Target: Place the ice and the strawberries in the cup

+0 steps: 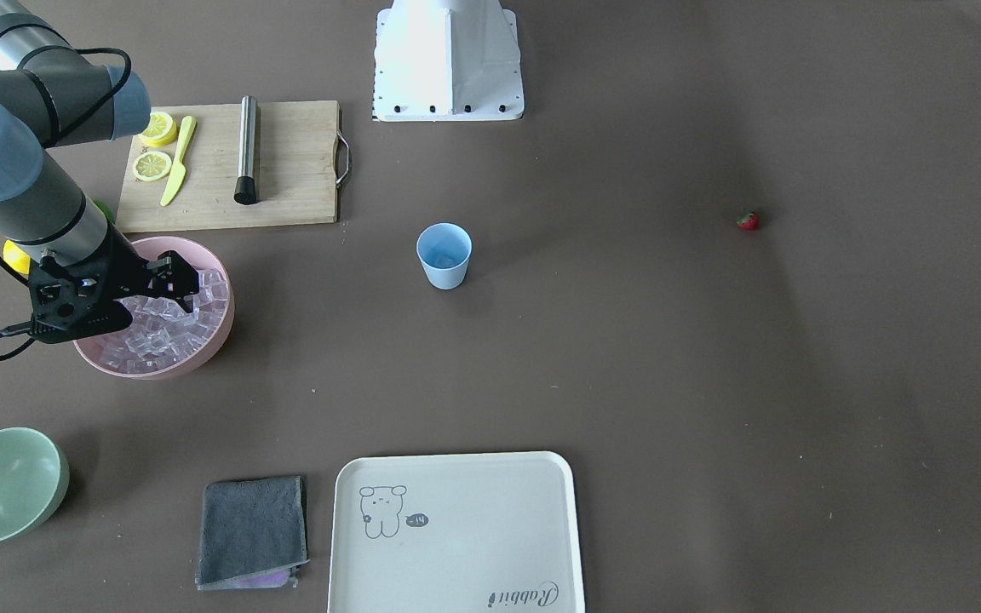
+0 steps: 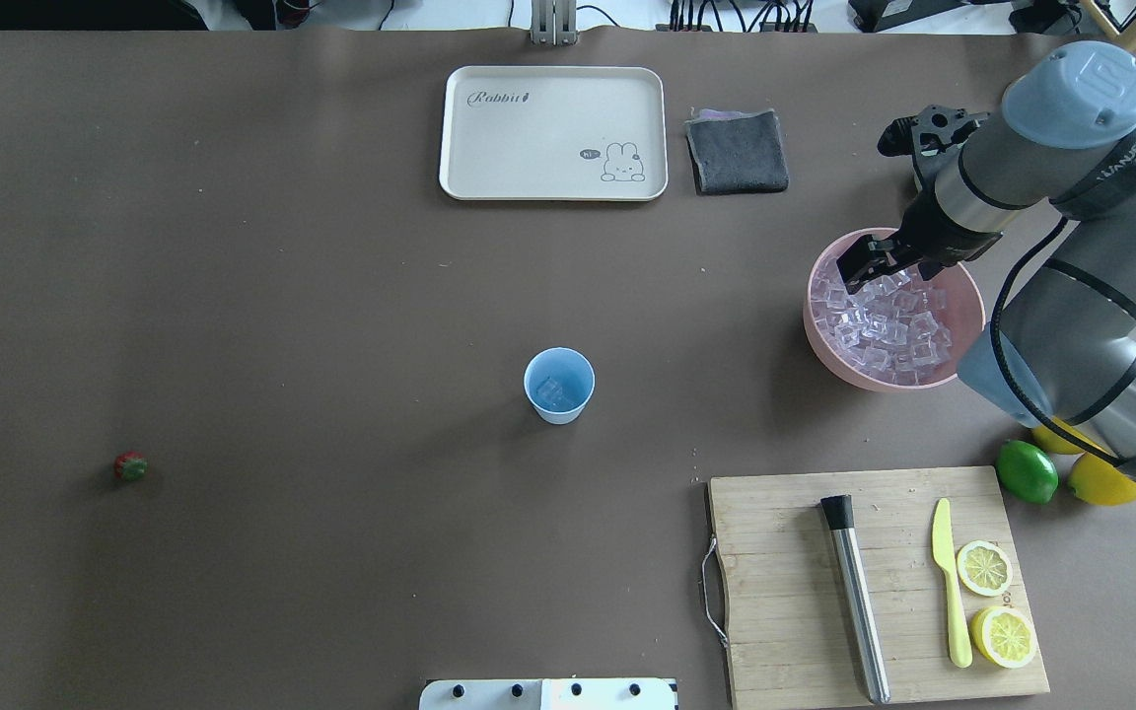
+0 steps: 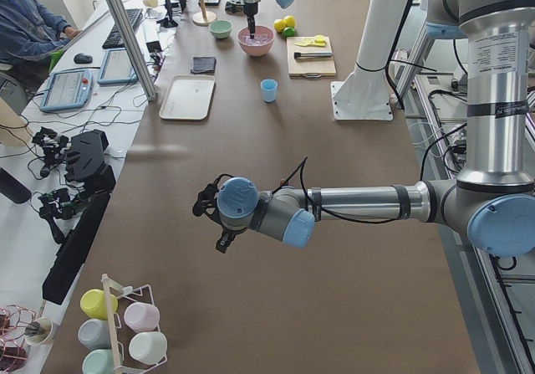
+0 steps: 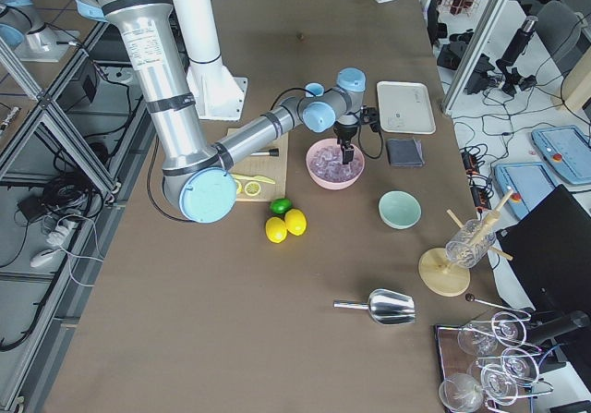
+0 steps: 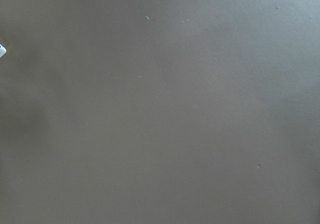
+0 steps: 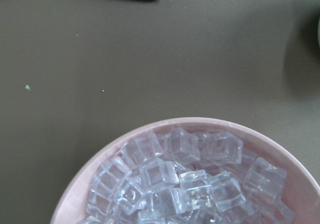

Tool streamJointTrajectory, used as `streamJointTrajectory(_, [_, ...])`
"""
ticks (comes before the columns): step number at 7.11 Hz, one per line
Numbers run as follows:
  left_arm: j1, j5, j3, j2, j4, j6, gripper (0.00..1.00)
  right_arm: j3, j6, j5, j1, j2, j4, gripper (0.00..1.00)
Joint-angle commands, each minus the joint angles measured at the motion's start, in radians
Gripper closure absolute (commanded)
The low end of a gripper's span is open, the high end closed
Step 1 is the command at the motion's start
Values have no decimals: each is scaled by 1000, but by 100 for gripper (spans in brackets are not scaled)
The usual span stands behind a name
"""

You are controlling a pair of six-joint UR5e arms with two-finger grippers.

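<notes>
My right end effector, spread, hangs over clear heaped ice; the pale-blue cup stands upright, mouth up.

A broad desk covered in dark brown matting. Near its middle stands a pale-blue cup. A tiny red strawberry lies alone, well apart, towards the robot's left. On the robot's right sit a pink bowl and, nearer the robot, a wooden cutting board, with a lime and two lemons just beside it. Along the far edge lie a cream tray and a folded grey cloth. A mint-green bowl and a metal scoop rest further right. The robot's white base stands at the near edge.
</notes>
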Motion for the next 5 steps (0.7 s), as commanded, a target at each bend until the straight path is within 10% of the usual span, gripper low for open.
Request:
streamJointTrajectory(1, [0,-1,0,1,0,0,1,-12,17,-7,-16,0,11,15])
streamJointTrajectory(5, [0,1,0,0,0,0,1,-18,54,-49,-50,-3,12,19])
